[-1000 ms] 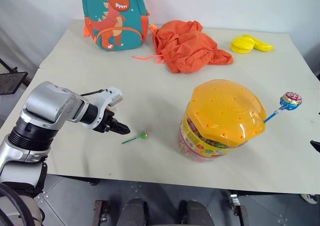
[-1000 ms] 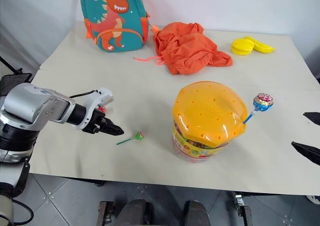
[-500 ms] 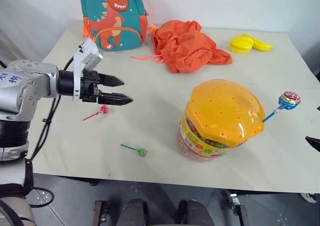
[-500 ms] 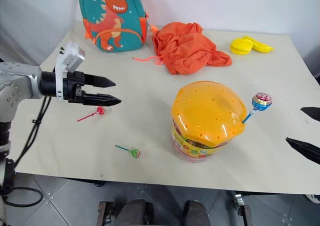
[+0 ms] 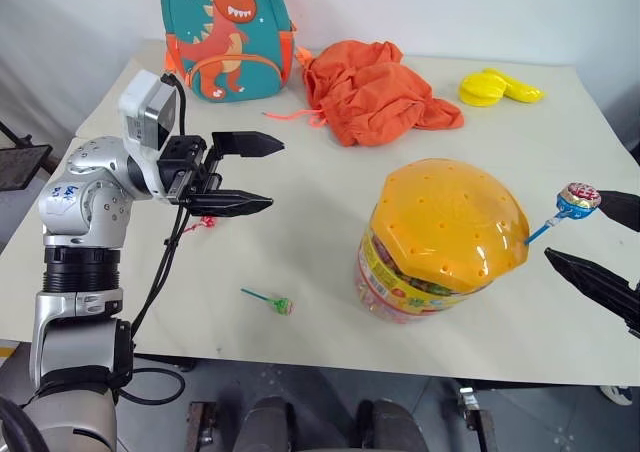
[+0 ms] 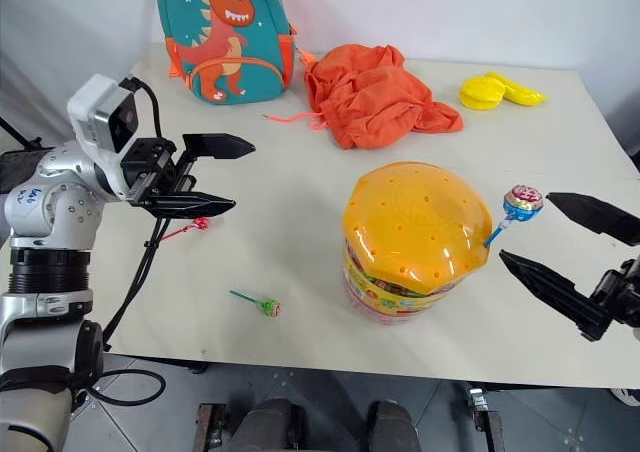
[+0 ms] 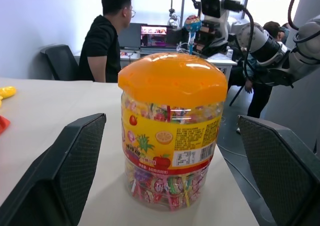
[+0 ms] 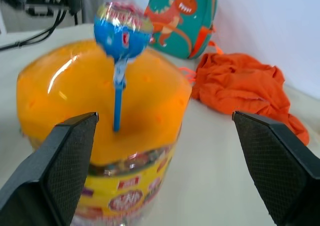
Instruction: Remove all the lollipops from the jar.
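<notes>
Standing upright: clear jar (image 5: 440,242), domed orange perforated lid, blue-stick lollipop (image 5: 579,200) protruding.

Right claw (image 6: 560,257) cut off at picture edge; red lollipop (image 5: 207,218) partly hidden behind left claw (image 5: 262,175); wrapper patterns too small to read

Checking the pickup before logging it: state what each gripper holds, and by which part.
Nothing is held. The left gripper and right gripper are both open and empty; the blue lollipop stands stuck in the jar lid.
</notes>
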`<state>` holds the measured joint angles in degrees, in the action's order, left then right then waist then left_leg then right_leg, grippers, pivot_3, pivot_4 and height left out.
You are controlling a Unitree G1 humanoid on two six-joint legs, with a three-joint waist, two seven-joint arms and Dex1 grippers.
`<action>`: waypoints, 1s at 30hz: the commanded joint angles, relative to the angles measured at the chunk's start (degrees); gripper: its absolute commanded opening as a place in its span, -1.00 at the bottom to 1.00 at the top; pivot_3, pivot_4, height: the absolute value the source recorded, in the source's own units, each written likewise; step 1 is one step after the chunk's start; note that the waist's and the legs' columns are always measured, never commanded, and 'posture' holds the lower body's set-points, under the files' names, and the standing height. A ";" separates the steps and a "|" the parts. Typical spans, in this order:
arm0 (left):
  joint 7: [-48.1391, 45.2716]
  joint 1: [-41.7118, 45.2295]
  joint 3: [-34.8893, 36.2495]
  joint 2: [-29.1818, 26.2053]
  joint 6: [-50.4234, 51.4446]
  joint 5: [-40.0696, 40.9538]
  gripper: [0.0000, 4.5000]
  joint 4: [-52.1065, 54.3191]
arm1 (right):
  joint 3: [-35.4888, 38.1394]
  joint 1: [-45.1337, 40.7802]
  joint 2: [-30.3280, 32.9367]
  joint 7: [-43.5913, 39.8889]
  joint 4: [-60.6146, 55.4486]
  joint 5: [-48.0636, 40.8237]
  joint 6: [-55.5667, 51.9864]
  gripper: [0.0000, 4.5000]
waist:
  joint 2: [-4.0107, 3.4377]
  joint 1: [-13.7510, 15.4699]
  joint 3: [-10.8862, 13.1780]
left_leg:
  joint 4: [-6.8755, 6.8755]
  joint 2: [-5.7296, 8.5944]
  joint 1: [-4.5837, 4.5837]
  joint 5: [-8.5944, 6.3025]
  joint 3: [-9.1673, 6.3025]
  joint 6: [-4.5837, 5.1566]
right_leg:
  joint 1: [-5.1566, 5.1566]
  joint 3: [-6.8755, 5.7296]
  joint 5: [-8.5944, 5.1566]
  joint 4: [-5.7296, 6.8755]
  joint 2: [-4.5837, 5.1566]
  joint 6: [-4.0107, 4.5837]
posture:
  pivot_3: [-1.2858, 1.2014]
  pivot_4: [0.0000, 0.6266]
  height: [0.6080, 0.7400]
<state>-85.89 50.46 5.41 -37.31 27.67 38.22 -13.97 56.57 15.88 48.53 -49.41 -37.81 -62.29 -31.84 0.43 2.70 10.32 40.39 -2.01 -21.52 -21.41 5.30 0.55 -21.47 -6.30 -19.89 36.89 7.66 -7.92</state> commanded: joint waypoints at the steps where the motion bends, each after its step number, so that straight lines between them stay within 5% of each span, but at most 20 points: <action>1: -0.95 2.24 -0.52 0.70 -1.74 -0.89 0.98 -0.91 | -0.68 -0.30 -0.39 3.80 -2.58 -2.35 -0.33 1.00 | 0.00 -0.03 0.00 | 0.00 0.00 0.00 0.00 0.00 0.00 | 0.00 0.00 0.00 0.00 0.00 0.00 | 0.03 -0.52 1.00; 5: -0.80 2.73 -1.01 1.42 -2.29 -1.25 1.00 -1.57 | -2.89 0.00 -0.61 6.75 -3.46 -2.56 -0.85 0.72 | 0.00 -0.29 0.00 | -0.01 0.00 0.00 0.00 0.00 0.00 | -0.01 0.00 0.00 0.00 0.00 0.00 | 0.03 -0.52 1.00; 16: -1.05 1.14 -0.26 1.38 -2.23 -0.07 1.00 -0.22 | -3.89 -2.01 2.47 10.73 -4.36 -4.63 -2.27 -0.95 | 0.00 -0.40 0.00 | -0.01 -0.01 0.00 0.00 -0.02 0.00 | 0.00 0.00 0.00 0.00 0.00 0.00 | 0.03 -0.52 1.00; 25: -0.77 0.11 0.30 1.69 -1.84 1.09 1.00 1.51 | -1.95 -10.73 6.79 19.03 -1.03 -7.78 -2.02 -0.98 | 0.00 -1.19 0.00 | -0.01 -0.01 0.00 0.00 -0.05 0.00 | 0.00 -0.01 0.00 0.00 0.02 0.00 | 0.03 -0.52 1.00; 30: -0.89 0.08 0.43 2.16 -1.86 1.48 1.00 2.00 | -4.06 -19.35 7.07 29.42 7.03 0.85 -1.02 -0.98 | 0.00 -1.25 0.00 | -0.01 -0.02 0.00 0.00 -0.05 0.00 | 0.00 -0.02 0.00 0.01 0.02 0.00 | 0.03 -0.52 1.00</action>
<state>-85.92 50.59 4.50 -34.75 25.99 38.33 -13.89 52.07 -3.39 55.34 -22.91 -33.18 -64.64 -33.65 0.43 1.45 10.32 40.38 -2.03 -21.54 -21.41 5.24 0.55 -21.48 -6.33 -19.89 36.89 7.69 -7.92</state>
